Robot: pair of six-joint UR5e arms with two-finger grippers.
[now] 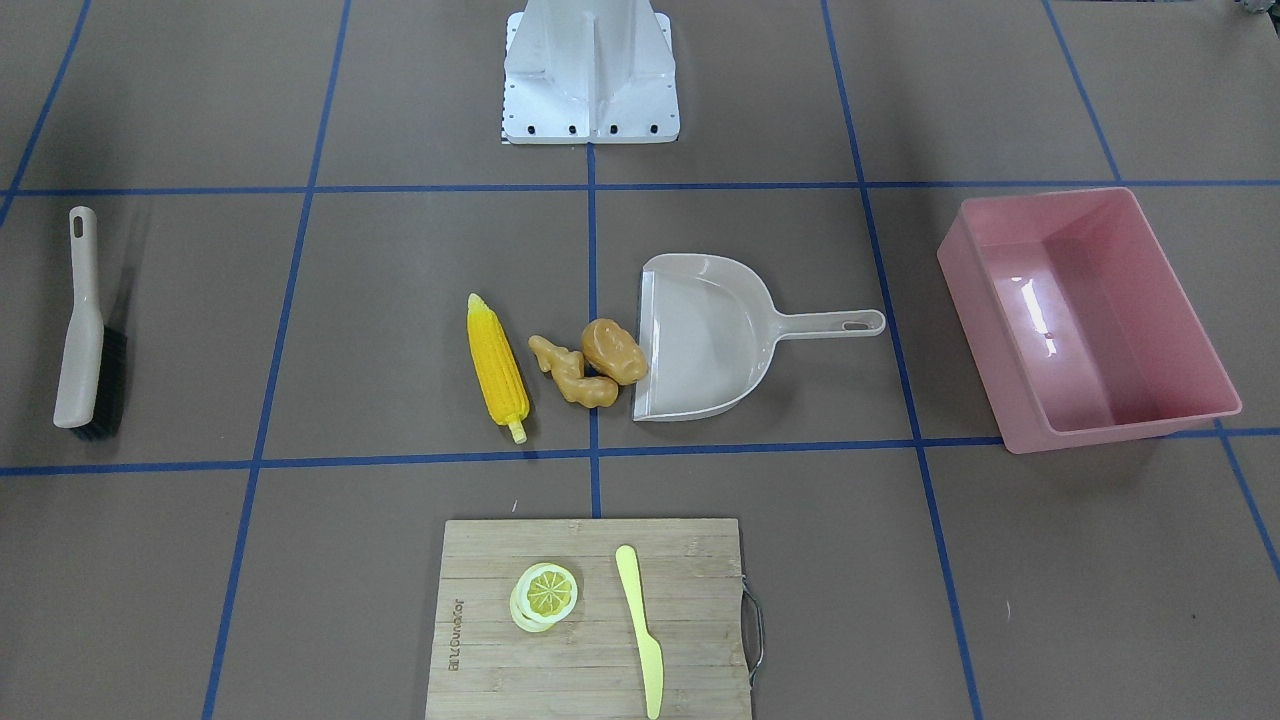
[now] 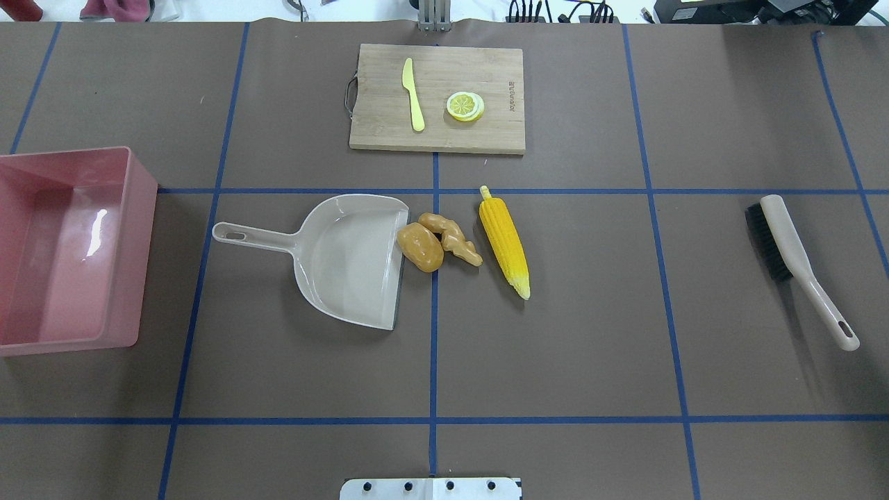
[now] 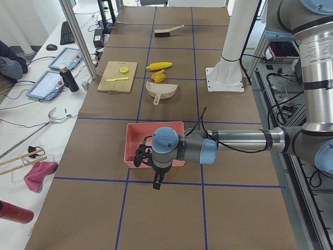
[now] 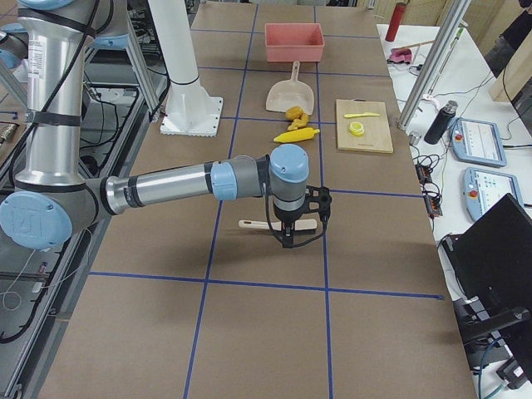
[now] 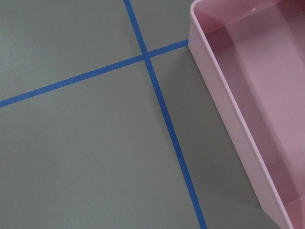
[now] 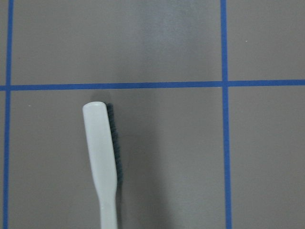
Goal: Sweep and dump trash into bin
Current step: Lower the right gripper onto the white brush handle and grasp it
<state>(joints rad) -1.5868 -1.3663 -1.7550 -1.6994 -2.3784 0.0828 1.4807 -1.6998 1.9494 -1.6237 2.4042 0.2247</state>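
**Risk of scattered trash at the dustpan lip**

Poised over the brush (image 6: 101, 143): right claw (image 4: 288, 241). Just beside the pink bin (image 5: 228, 107): left claw (image 3: 156, 183). Both open. Well away from both, on the surface (image 2: 590, 347): corn cob (image 2: 505, 239), ginger root (image 2: 455, 236), and potato-like lump (image 2: 420, 246) touching the dustpan (image 2: 347, 264) mouth. Risks rolling the corn cob sideways under a skewed brush grip, or shoving an unheld dustpan backward.

silver arm tubes (image 3: 240, 139), pale blue joints (image 3: 165, 141)
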